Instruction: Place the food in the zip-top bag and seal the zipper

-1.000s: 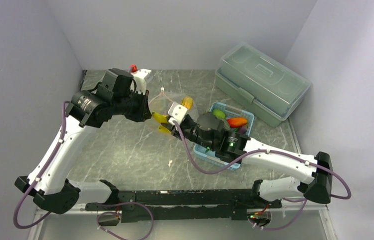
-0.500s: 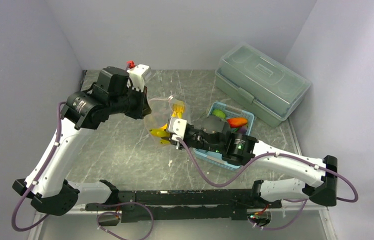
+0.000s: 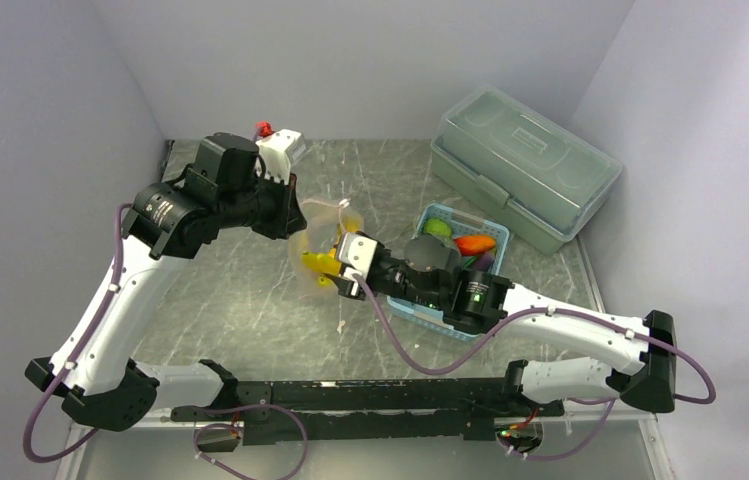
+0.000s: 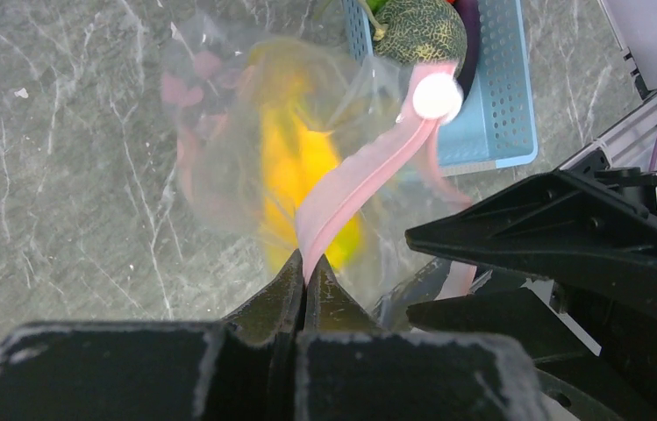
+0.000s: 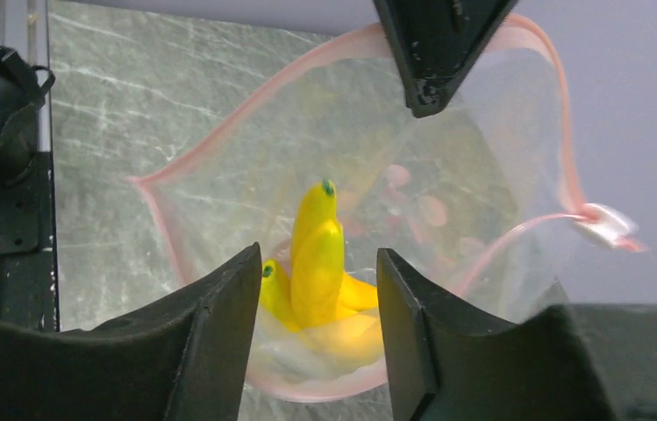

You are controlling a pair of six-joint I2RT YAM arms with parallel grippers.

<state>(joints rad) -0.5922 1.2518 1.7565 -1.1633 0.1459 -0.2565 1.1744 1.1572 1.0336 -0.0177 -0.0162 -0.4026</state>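
Pinching arm: the left arm reaches in from the left, and the left gripper (image 4: 304,263) has its tips pressed together on the zipper (image 4: 368,171), holding that edge up.
Right arm: it reaches in from the right, well above the table (image 3: 250,300); the right gripper (image 5: 318,263) sits at the bag's mouth with its fingers apart.
Zip-top bag (image 5: 219,175): clear and crinkly, between the two grippers, with its mouth gaping wide.
Zipper look: a pale pink strip looped open, with a white slider (image 5: 605,224) at one end.
Bananas (image 5: 318,237): a yellow bunch low inside the bag, green tips upward, in line with the gap between the right fingers.
Basket (image 4: 500,96): light blue, beside the right arm, holding the netted melon (image 4: 417,31).
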